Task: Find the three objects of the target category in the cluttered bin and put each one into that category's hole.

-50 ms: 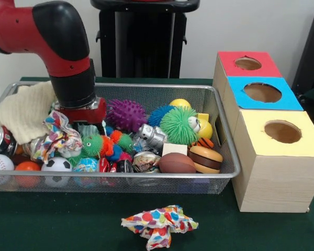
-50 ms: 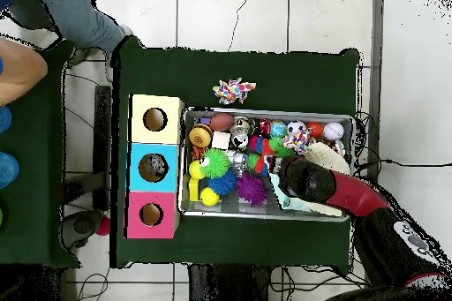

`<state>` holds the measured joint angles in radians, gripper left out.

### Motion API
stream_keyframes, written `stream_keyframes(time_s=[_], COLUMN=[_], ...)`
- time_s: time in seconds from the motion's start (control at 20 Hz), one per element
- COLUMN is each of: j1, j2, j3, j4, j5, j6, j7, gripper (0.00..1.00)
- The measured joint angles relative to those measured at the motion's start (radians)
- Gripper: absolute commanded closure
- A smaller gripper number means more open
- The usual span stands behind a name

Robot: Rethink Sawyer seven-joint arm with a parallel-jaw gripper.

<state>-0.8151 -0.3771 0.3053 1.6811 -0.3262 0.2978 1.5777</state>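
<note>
The wire bin (image 1: 227, 151) holds several toys. My gripper (image 1: 75, 124) reaches down into its left part, just to the right of a polka-dot cloth (image 1: 58, 137) bunched among the toys; its tips are hidden behind the toys. In the overhead view the gripper (image 2: 284, 167) sits right of mid-bin beside the cream towel (image 2: 328, 158). A second polka-dot cloth (image 1: 159, 225) lies on the green table in front of the bin. To the right of the bin stand three boxes with round holes: red (image 1: 247, 63), blue (image 1: 262, 92) and yellow (image 1: 282, 132).
Also in the bin are a cream towel (image 1: 26, 112), purple spiky ball (image 1: 126, 114), green fuzzy ball (image 1: 178, 125), brown football (image 1: 177, 163), burger toy (image 1: 205, 159), baseball (image 1: 0, 163), soccer ball (image 1: 56, 166) and a can (image 1: 1, 140). A person's leg (image 2: 79, 15) shows at the overhead view's top left.
</note>
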Motion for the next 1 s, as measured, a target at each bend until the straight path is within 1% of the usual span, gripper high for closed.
stream_keyframes(time_s=[0.05,0.1,0.15,0.3,0.65,1.0], j1=[-0.001,-0.003,-0.004,-0.004,-0.004,0.009], j2=[0.001,0.004,0.004,0.006,0.007,0.003], j3=[0.0,0.0,0.0,0.0,0.0,-0.01], j4=[0.007,0.025,0.03,0.065,0.097,0.109], j5=[0.007,0.024,0.029,0.078,0.124,0.154], j6=[-0.015,-0.053,-0.062,-0.112,-0.125,-0.125], j7=[0.0,0.0,0.0,0.0,0.0,0.0], gripper=[0.0,0.0,0.0,0.0,0.0,0.0])
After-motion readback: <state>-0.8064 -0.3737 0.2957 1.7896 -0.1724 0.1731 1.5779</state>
